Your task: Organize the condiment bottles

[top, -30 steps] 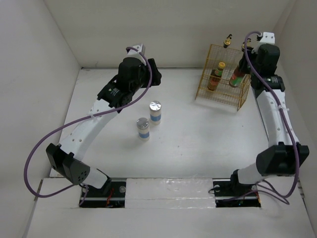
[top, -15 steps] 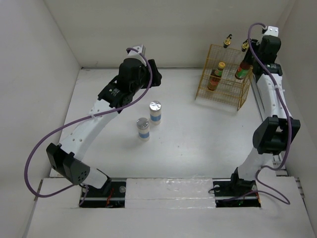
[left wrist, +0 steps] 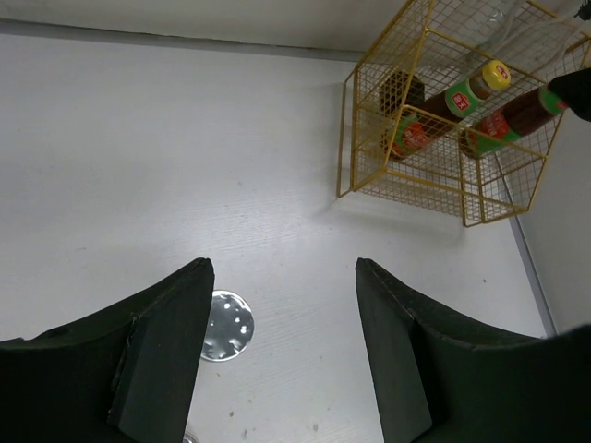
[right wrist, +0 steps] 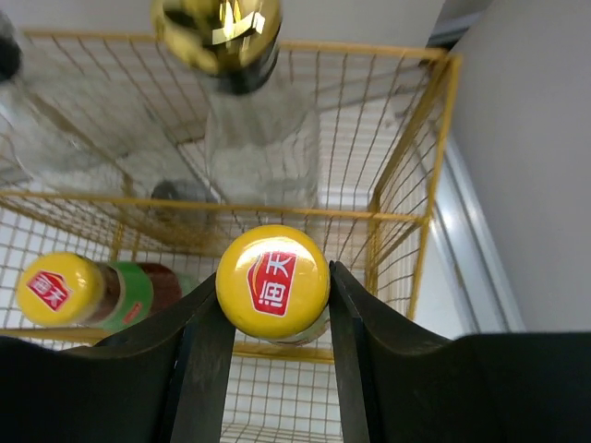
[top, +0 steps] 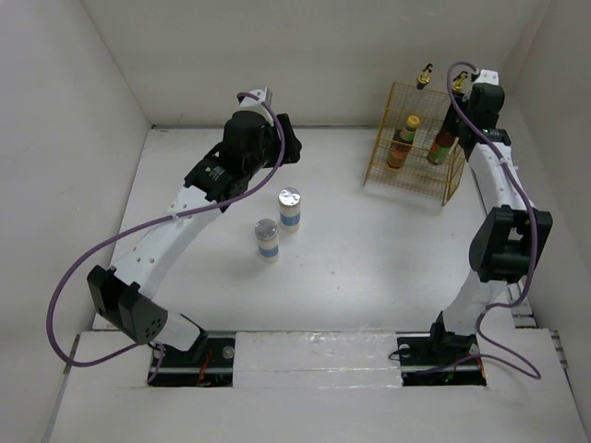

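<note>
Two silver-lidded blue-labelled jars [top: 290, 210] [top: 267, 240] stand on the table mid-left. One lid shows in the left wrist view [left wrist: 226, 325]. My left gripper [top: 291, 143] [left wrist: 282, 277] is open and empty, above and behind them. One yellow-capped dark sauce bottle [top: 404, 141] [right wrist: 55, 288] stands in the yellow wire rack [top: 406, 192]. My right gripper [top: 459, 122] [right wrist: 274, 288] is shut on the cap of the second sauce bottle [top: 441, 146] [right wrist: 272, 277], holding it in the rack's right front part. Two clear glass bottles with gold spouts [top: 426, 74] [right wrist: 231, 37] stand at the rack's back.
The white enclosure walls stand close behind and to the right of the rack [left wrist: 354, 138] [right wrist: 305, 210]. The right wall [right wrist: 517, 185] is just beside my right gripper. Both arms' bases sit at the near table edge.
My right arm has swung its wrist back and left over the rack, and the held sauce bottle now sits lower and more upright in it. The left arm has not moved.
</note>
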